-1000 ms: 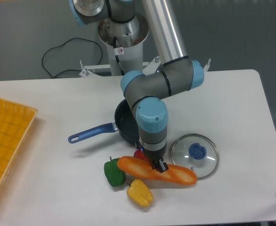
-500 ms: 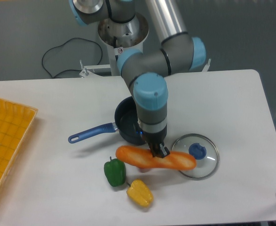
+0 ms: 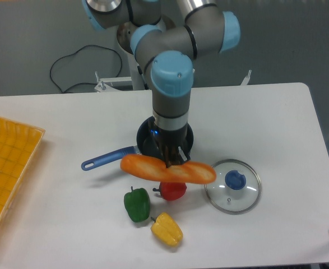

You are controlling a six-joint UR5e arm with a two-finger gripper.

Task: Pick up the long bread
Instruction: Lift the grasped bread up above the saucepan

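1. A dark pot [image 3: 146,147] with a blue handle [image 3: 109,157] sits on the white worktop [image 3: 276,129] under the arm; the arm hides most of its inside, so I cannot tell what, if anything, is in it.
2. The glass lid [image 3: 232,185] with a blue knob lies flat on the worktop to the right of the pot, apart from it.
3. A yellow tray [image 3: 7,162] reaches in at the left edge; its visible part shows the grid pattern and, at the picture's edge, a small orange-red bit of something.
4. The claw [image 3: 172,163] is clamped on the long bread [image 3: 168,170] near its middle, the fingers pointing straight down.
5. The long bread hangs above the worktop, in front of the pot and above a red pepper [image 3: 173,190].
6. A second ago the bread lay low beside the peppers, its right end near the lid; it is now higher and further left, and the arm has drawn up with it.
7. The red pepper, then mostly hidden behind the bread, now shows plainly below it.
8. The green pepper [image 3: 137,204] and the yellow pepper [image 3: 166,228] sit where they were, close beside each other.
9. The bread's long axis runs nearly level, left to right, with the left end slightly higher and the right end pointing toward the lid.
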